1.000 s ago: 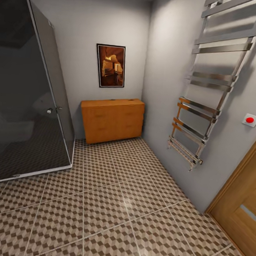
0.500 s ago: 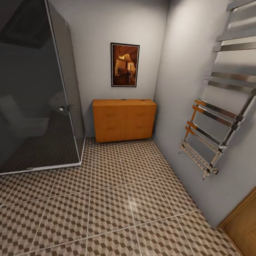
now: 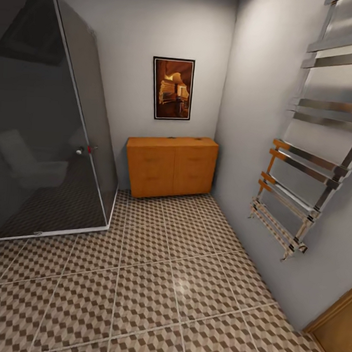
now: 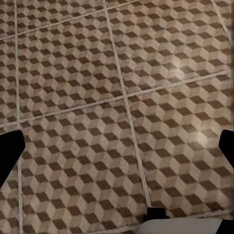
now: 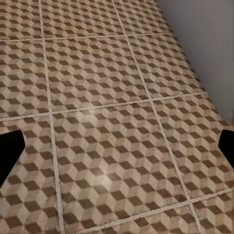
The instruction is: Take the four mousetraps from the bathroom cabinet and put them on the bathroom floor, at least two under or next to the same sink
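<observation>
The bathroom floor, square tiles in a brown, beige and white cube print with pale grout lines, spreads from the foreground to the far wall in the head view, and the same tiles lie under both wrist cameras. A tall dark-glass shower enclosure with a pale metal frame stands at the left, a small knob on its door, its base resting on the tiles. On the grey right-hand wall hangs a chrome ladder towel rail, and a strip of orange-brown door frame shows in the lower right corner. The cabinet, a low orange-brown wooden dresser with a flat top and slim bar handles on its fronts, stands against the far wall in the corner, between the shower and the right wall; its fronts look closed, and 2 small dark specks on its top are too small to identify. Above it hangs a black-framed picture in orange and brown tones with no legible writing. The left pincer and the right pincer each show 2 dark fingertips at opposite edges of their wrist views, spread wide with nothing between them above the tiles.
</observation>
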You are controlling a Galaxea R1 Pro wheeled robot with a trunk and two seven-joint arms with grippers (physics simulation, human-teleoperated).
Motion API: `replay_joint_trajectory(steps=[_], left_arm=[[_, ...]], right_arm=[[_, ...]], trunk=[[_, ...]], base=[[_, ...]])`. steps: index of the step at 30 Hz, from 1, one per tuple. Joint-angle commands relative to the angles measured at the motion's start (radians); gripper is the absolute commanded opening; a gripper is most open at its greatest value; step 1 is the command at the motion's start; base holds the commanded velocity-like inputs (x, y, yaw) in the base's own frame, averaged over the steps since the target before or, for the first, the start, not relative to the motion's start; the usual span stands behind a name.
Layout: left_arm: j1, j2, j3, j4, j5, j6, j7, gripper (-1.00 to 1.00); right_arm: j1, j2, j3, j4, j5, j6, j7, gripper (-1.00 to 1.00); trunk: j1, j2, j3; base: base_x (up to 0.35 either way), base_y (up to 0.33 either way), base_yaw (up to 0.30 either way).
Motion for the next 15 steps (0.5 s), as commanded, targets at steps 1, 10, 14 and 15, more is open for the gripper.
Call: replay_joint_trajectory(steps=[1, 10, 14, 15], left_arm=[[-0.002, 0.0, -0.009, 0.004, 0.008, -0.006, 0.002, 1.0], [-0.002, 0.0, -0.009, 0.004, 0.008, -0.006, 0.002, 1.0], [-0.002, 0.0, -0.009, 0.004, 0.008, -0.006, 0.002, 1.0], [-0.002, 0.0, -0.009, 0.004, 0.008, -0.005, 0.002, 1.0]], right_arm=[[-0.001, 0.0, 0.009, 0.0, -0.01, -0.003, 0.0, 1.0], [-0.001, 0.0, 0.009, 0.001, -0.01, -0.003, 0.0, 1.0], [-0.001, 0.0, 0.009, 0.001, -0.01, -0.003, 0.0, 1.0], [-0.001, 0.0, 0.009, 0.001, -0.01, -0.003, 0.0, 1.0]], trunk=[[0.001, -0.002, -0.002], [0.001, -0.002, -0.002], [0.001, -0.002, -0.002], [0.001, -0.002, -0.002]], base=[[0.235, -0.208, 0.003], [0.241, -0.207, 0.001], [0.25, -0.186, 0.0], [0.254, -0.176, 0.0]])
